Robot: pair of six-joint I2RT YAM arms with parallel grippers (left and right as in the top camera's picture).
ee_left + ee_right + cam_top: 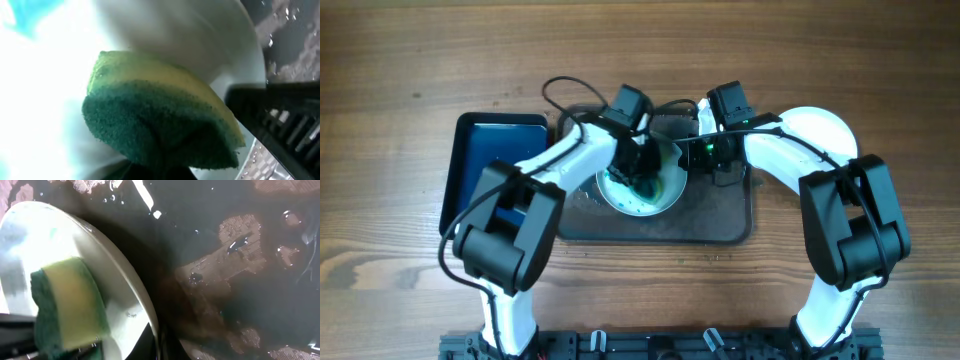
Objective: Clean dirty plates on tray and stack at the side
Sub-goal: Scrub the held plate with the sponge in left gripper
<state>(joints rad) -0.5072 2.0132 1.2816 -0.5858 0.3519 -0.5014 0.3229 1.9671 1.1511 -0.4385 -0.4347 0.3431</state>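
Observation:
A white plate [655,200] with blue-teal smears lies on the wet dark tray [720,225]. My left gripper [640,165] is shut on a yellow and green sponge [155,125] and presses it onto the plate's face [45,100]. My right gripper [696,155] is shut on the plate's right rim. In the right wrist view the rim [145,305] runs between my fingers [165,347], with the sponge [70,305] on the plate and the wet tray floor [240,280] beside it. Another white plate [817,125] lies on the table right of the tray, partly under my right arm.
A smaller dark blue tray [495,150] lies left of the big tray, partly under my left arm. Cables [560,95] run above the tray's far edge. Wooden table [400,60] surrounds everything.

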